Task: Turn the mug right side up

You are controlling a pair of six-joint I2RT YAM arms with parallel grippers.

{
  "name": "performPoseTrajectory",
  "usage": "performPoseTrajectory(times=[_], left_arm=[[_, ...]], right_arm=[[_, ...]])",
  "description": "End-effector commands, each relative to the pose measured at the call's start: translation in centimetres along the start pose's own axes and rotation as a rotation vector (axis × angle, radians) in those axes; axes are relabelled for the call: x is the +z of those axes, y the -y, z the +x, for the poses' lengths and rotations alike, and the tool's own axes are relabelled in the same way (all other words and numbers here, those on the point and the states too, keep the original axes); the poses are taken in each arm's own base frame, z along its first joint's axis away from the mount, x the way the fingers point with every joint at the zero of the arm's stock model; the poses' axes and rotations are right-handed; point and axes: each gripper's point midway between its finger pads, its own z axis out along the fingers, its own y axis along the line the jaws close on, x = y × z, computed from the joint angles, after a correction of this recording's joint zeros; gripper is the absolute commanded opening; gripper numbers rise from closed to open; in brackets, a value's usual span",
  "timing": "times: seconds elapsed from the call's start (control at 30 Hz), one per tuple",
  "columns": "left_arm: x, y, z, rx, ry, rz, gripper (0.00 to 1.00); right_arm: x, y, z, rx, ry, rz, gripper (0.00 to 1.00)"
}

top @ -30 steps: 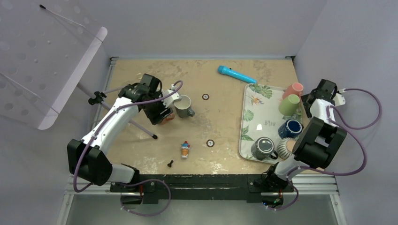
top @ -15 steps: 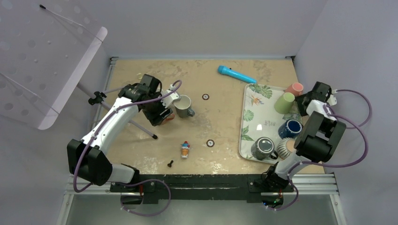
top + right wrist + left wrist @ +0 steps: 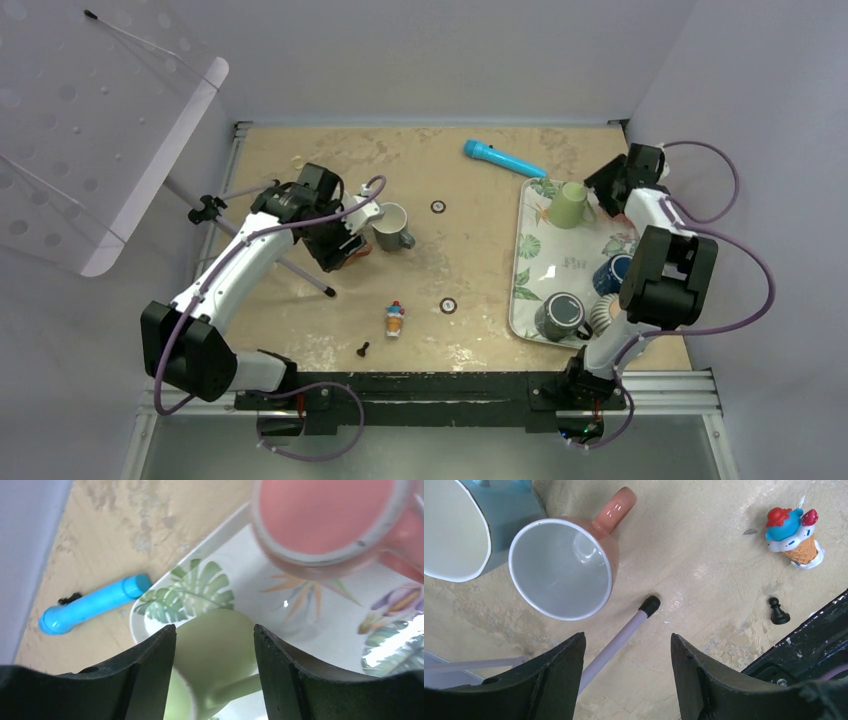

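Right gripper point(image 3: 214, 632), arm reaching over the tray point(image 3: 220, 532), clasps the green mug point(image 3: 568, 205).

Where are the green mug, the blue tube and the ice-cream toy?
green mug point(image 3: 572, 207): top view, its body.
blue tube point(image 3: 505, 158): top view, its barrel.
ice-cream toy point(image 3: 801, 550): left wrist view, its cone.

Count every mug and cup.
7. Grey-blue mug and salmon mug on the table; green mug in the right gripper; pink mug, blue mug, dark mug, ribbed cup on the tray. Others may be hidden.
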Motion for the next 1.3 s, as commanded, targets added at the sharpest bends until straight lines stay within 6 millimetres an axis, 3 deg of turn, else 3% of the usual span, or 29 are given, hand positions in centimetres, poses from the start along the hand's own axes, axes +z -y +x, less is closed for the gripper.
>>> performPoseTrajectory(times=[0.0,0.13,0.27,0.43,0.73,0.77,0.8,0.9,1.0,1.03,1.07,1.13,1.27], left_arm=[[-0.9,-0.4,-0.2,0.016,0.047,-0.044,0.67],[-0.5,-0.1,-0.2,0.023,0.06,-0.033,0.67],[-0.3,0.2,-0.1,0.023,0.058,-0.017,0.67],[-0.5,0.1,-0.3,0.03,0.076,-0.026,0.67],[-0.9,0.4,-0.5,0.043,0.11,-0.028,0.67],[-1.0,0.6,-0.6,0.047,0.121,-0.019,0.67],[-1.1,0.9,-0.7,0.053,0.132,-0.01,0.67],[-1.2,1.3,-0.7,0.059,0.153,0.002,0.67],[-1.4,1.6,-0.9,0.064,0.175,0.009,0.67],[-1.4,1.8,-1.0,0.066,0.185,0.015,0.67],[-1.5,2.0,-1.1,0.068,0.193,0.024,0.67],[-1.7,2.4,-1.2,0.071,0.208,0.038,0.67],[-2.2,2.5,-1.3,0.075,0.225,0.03,0.68]], right_arm=[[-1.3,-1.3,-1.2,-0.075,0.006,-0.021,0.63],[-3.5,-0.5,-1.8,0.017,0.032,0.038,0.69],[-6.8,-2.7,-2.9,0.065,0.141,-0.127,0.68],[-10.3,-3.9,-5.9,-0.251,0.316,-0.202,0.72],[-12.4,-1.5,-7.6,-0.601,0.664,-0.184,0.73],[-12.8,-2.4,-7.9,-0.65,0.71,-0.23,0.89],[-12.4,-2.7,-7.6,-0.711,0.711,-0.244,0.97],[-11.9,-3.0,-8.4,-0.773,0.697,-0.214,0.98],[-13.3,-2.7,-10.1,-0.797,0.822,-0.167,0.99],[-13.6,-2.9,-10.0,-0.883,0.85,-0.186,0.99],[-13.2,-3.9,-8.4,-1.014,0.832,-0.29,0.98],[-11.5,-4.1,-6.0,-1.248,0.759,-0.374,0.95],[-9.9,-2.7,-4.3,-1.424,0.596,-0.437,0.93]])
